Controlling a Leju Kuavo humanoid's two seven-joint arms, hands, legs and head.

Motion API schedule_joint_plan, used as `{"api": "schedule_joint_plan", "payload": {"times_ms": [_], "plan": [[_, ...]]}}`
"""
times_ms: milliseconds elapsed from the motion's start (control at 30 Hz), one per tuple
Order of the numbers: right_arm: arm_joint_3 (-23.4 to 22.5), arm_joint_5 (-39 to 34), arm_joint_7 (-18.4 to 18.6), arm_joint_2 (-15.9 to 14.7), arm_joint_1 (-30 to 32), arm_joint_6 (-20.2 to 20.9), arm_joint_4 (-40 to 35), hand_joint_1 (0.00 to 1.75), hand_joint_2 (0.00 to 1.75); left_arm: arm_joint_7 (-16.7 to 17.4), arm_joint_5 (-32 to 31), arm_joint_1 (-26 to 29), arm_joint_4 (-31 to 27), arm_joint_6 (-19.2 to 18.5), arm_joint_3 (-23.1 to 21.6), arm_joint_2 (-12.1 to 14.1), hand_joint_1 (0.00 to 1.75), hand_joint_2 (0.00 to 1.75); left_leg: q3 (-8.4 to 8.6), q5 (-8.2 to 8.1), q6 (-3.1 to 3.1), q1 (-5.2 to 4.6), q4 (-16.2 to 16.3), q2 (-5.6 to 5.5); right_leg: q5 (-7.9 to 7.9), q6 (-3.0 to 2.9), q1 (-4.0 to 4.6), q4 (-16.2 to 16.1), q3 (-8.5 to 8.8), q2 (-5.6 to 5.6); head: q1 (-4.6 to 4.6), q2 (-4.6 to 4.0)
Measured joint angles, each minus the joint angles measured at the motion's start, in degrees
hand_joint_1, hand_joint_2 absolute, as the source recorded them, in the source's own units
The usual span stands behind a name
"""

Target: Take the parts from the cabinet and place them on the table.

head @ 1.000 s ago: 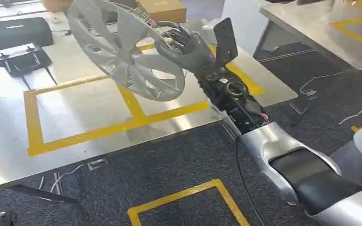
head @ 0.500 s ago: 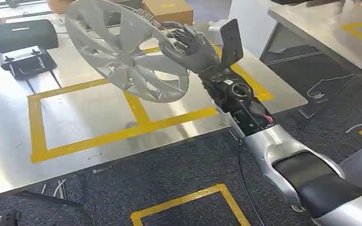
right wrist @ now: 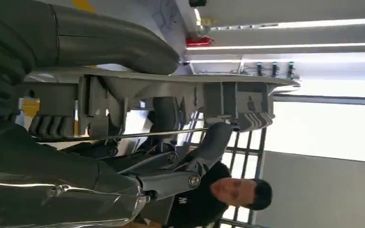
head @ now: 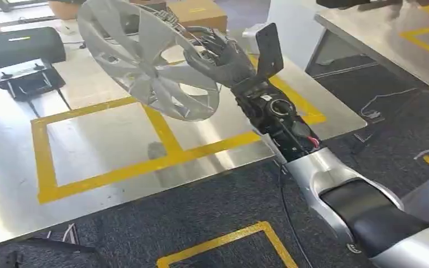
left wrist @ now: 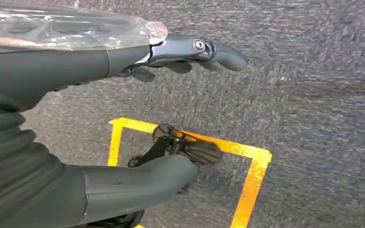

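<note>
I have the right hand (head: 223,56) gripping the silver wheel cover (head: 145,58) by its rim, tilted up above the steel tabletop (head: 106,139), probably so it clears the edge before set-down. The right wrist view shows the fingers (right wrist: 214,137) hooked behind the rim; the left wrist view shows the left hand (left wrist: 123,118) empty, fingers apart, hanging over carpet (left wrist: 313,118).

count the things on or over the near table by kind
hubcap, held over the table by the right robot hand: 1
black cases: 2
cardboard box: 1
total: 4
</note>
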Motion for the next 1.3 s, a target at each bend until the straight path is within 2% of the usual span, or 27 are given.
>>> {"api": "schedule_joint_plan", "payload": {"times_ms": [33, 67, 100, 133, 167, 200, 233, 267, 300, 333, 367, 400, 433, 500, 533, 567, 833, 1033, 1200, 1300], "plan": [[-0.07, 0.0, 0.02, 0.0, 0.12, 0.0, -0.15, 1.75, 1.75, 0.0, -0.05, 0.02, 0.0, 0.0, 0.0, 0.0, 0.0, 1.75, 0.47, -0.13, 0.41, 0.29, -0.24, 0.01, -0.71, 0.34, -0.13, 0.28, -0.36, -0.09, 0.0, 0.0], [-0.15, 0.02, 0.11, -0.09, 0.1, 0.0, -0.22, 1.75, 1.75, 0.0, -0.09, -0.03, 0.0, 0.0, 0.0, 0.0, 0.0, 1.75, 0.84, -0.41, 0.82, 0.22, -0.26, 0.0, -1.68, 0.42, -0.12, 2.3, -0.93, -0.35, 0.26, 0.0], [-0.2, 0.0, 0.15, -0.11, -0.02, 0.0, -0.24, 1.75, 1.75, -0.02, -0.11, -0.13, 0.0, 0.0, 0.0, 0.0, 0.0, 1.75, 1.06, -0.62, 1.14, 0.16, -0.24, 0.01, -3.7, 0.46, -0.04, 6.74, -2.97, -0.44, 0.55, 0.0], [-0.2, 0.0, 0.13, -0.11, -0.08, 0.04, -0.28, 1.75, 1.75, 0.0, -0.13, -0.15, 0.0, 0.0, 0.0, 0.02, 0.0, 1.75, 1.18, -0.8, 1.36, 0.04, -0.21, 0.02, -5.96, 0.52, -0.03, 12.62, -6.07, -0.44, 0.77, 0.0], [-0.24, 0.0, 0.13, -0.11, -0.06, 0.0, -0.28, 1.75, 1.75, 0.0, -0.15, -0.11, 0.0, 0.0, 0.0, 0.02, 0.0, 1.75, 1.33, -0.99, 1.56, -0.14, -0.18, 0.02, -7.4, 0.5, -0.03, 17.93, -9.12, -0.44, 0.89, 0.0], [-0.26, 0.0, 0.22, -0.15, 0.05, -0.02, -0.28, 1.75, 1.75, 0.0, -0.18, -0.06, 0.0, -0.07, 0.0, 0.0, 0.0, 1.75, 1.57, -1.22, 1.63, -0.32, -0.16, 0.02, -7.69, 0.42, 0.0, 21.03, -11.25, -0.44, 0.88, 0.0], [-0.26, 0.06, 0.37, -0.22, 0.18, -0.07, -0.26, 1.75, 1.75, -0.02, -0.2, 0.02, 0.0, -0.09, 0.0, -0.02, 0.0, 1.75, 1.93, -1.48, 1.69, -0.45, -0.16, -0.02, -6.47, 0.21, 0.04, 20.94, -11.84, -0.44, 0.94, 0.0], [-0.26, 0.22, 0.48, -0.28, 0.31, -0.07, -0.26, 1.75, 1.75, -0.02, -0.2, 0.06, 0.0, -0.18, 0.0, -0.09, 0.0, 1.75, 2.39, -1.78, 1.7, -0.56, -0.15, -0.15, -3.82, -0.14, 0.15, 18.28, -11.2, -0.43, 0.96, 0.0], [-0.31, 0.31, 0.5, -0.46, 0.33, -0.11, -0.26, 1.75, 1.75, 0.0, -0.22, 0.08, 0.0, -0.2, 0.0, -0.13, 0.0, 1.75, 2.97, -2.09, 1.64, -0.65, -0.16, -0.34, -0.21, -0.63, 0.5, 13.26, -9.35, -0.43, 1.09, 0.0], [-0.33, 0.57, 0.48, -0.55, 0.17, -0.18, -0.26, 1.75, 1.75, 0.0, -0.24, 0.06, 0.0, -0.18, 0.0, -0.2, 0.0, 1.75, 3.65, -2.48, 1.56, -0.78, -0.18, -0.49, 3.64, -1.37, 0.77, 6.87, -6.94, -0.36, 1.31, 0.0], [-0.35, 0.81, 0.44, -0.59, -0.05, -0.26, -0.2, 1.75, 1.75, 0.0, -0.29, 0.12, 0.0, -0.18, 0.0, -0.39, 0.0, 1.75, 3.75, -2.81, 1.46, -0.7, -0.38, -0.47, 4.44, -2.09, 1.02, 3.72, -5.4, -0.36, 1.33, 0.0], [-0.44, 1.03, 0.26, -0.61, -0.48, -0.42, -0.11, 1.75, 1.75, 0.0, -0.33, -0.02, 0.0, -0.18, 0.0, -0.48, 0.0, 1.75, 3.63, -2.8, 1.18, -1.25, -0.02, -0.55, 4.54, -2.07, 1.14, 2.86, -4.76, -0.47, 0.59, 0.0], [-0.46, 1.4, 0.04, -0.61, -0.92, -0.59, -0.02, 1.75, 1.75, 0.04, -0.37, -0.04, 0.0, -0.15, 0.0, -0.37, 0.0, 1.75, 3.32, -2.76, 0.99, -0.89, -0.01, -0.53, 3.9, -2.09, 1.2, 2.2, -4.38, -0.47, 0.94, 0.0], [-0.68, 2.52, -0.44, -0.61, -1.35, -1.01, 0.2, 1.75, 1.75, 0.11, -0.57, -0.01, 0.0, -0.15, 0.0, -0.39, 0.0, 1.75, 3.31, -2.7, 0.56, -0.95, -0.25, -0.4, 3.36, -2.27, 1.25, 1.3, -4.14, -0.41, 0.89, 0.02], [-0.77, 3.35, -0.59, -0.72, -1.5, -1.6, 0.44, 1.75, 1.75, 0.11, -0.75, -0.05, 0.02, -0.15, 0.0, -0.46, 0.0, 1.75, 3.15, -2.71, 0.98, -1.28, -0.01, -0.42, 3.32, -1.41, 0.89, 0.97, -4.06, -0.41, 0.83, 0.0], [-0.85, 4.64, -0.77, -0.96, -1.67, -2.67, 0.81, 1.75, 1.75, 0.11, -0.92, -0.08, 0.02, -0.15, 0.0, -0.55, 0.0, 1.75, 3.16, -2.72, 1.09, -1.1, -0.07, -0.36, 3.36, -1.35, 0.96, 0.94, -4.12, -0.26, 0.74, 0.02], [-1.22, 12.23, -2.54, -2.23, -3.33, -7.29, 3.98, 1.75, 1.75, -0.09, -1.86, -0.32, 0.02, 0.26, 0.0, -0.55, 0.0, 1.75, 3.5, -2.48, 0.73, -1.02, -0.87, -0.17, 3.32, -1.69, 1.13, 0.95, -4.18, -0.1, 0.61, 0.02], [-1.31, 24.6, -4.7, -3.58, -5.59, -13.46, 8.62, 1.75, 1.75, -0.46, -2.36, -0.46, 0.02, 0.72, 0.0, -0.7, 0.0, 1.75, 3.51, -2.4, 0.57, -1.01, -0.92, -0.18, 3.36, -1.77, 1.13, 0.98, -4.16, -0.15, 0.63, 0.0], [-1.55, 27.64, -5.01, -4.26, -6.97, -15.08, 11.91, 1.75, 1.75, -0.72, -2.54, -0.54, 0.02, 0.9, 0.0, -0.92, 0.0, 1.75, 3.51, -2.4, 0.56, -1.02, -0.91, -0.18, 3.38, -1.76, 0.97, 0.97, -4.14, -0.15, 0.63, 0.0], [-1.55, 35.05, -4.7, -4.7, -8.01, -19.29, 14.26, 1.75, 1.75, -1.16, -2.76, -0.58, 0.02, 1.59, 0.0, -0.96, 0.0, 1.75, 3.5, -2.4, 0.57, -1.03, -0.88, -0.19, 3.38, -1.75, 0.93, 0.96, -4.13, -0.19, 0.63, 0.0]]}}
